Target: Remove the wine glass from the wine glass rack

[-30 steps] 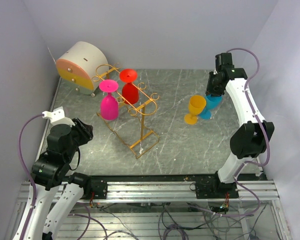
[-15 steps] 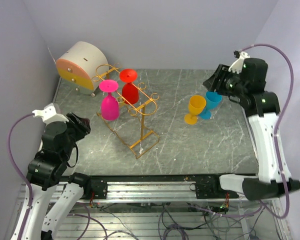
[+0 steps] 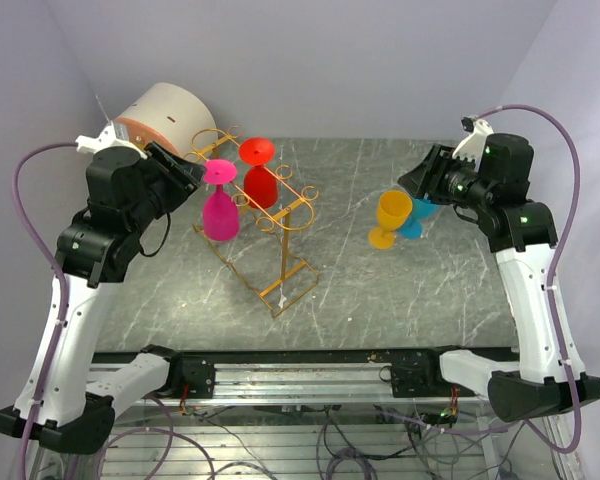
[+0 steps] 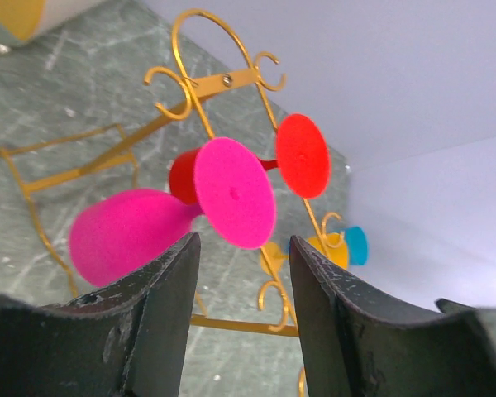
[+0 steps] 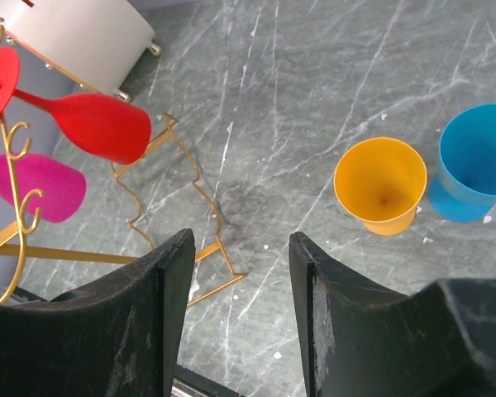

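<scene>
The gold wire wine glass rack [image 3: 280, 215] stands mid-table with a pink wine glass [image 3: 218, 205] and a red wine glass [image 3: 260, 180] hanging upside down from its rails. My left gripper [image 3: 187, 175] is open and empty, just left of the pink glass's foot. In the left wrist view the pink foot [image 4: 234, 192] lies just beyond my open gripper [image 4: 241, 248], with the red glass [image 4: 302, 155] and the rack [image 4: 190, 91] behind. My right gripper [image 3: 420, 180] is open and empty, raised above the blue cup. The right wrist view shows the rack [image 5: 174, 182] at left, with the red glass [image 5: 95, 124] and pink glass [image 5: 33, 186].
A yellow cup [image 3: 391, 216] and a blue cup [image 3: 420, 215] stand upright right of the rack, and show in the right wrist view as yellow [image 5: 380, 184] and blue [image 5: 477, 161]. A cream-and-orange drum [image 3: 160, 125] sits at the back left. Purple walls enclose the table.
My left arm has risen from low at the near left and swung forward to the pink glass's foot. My right gripper has lifted up off the blue cup.
</scene>
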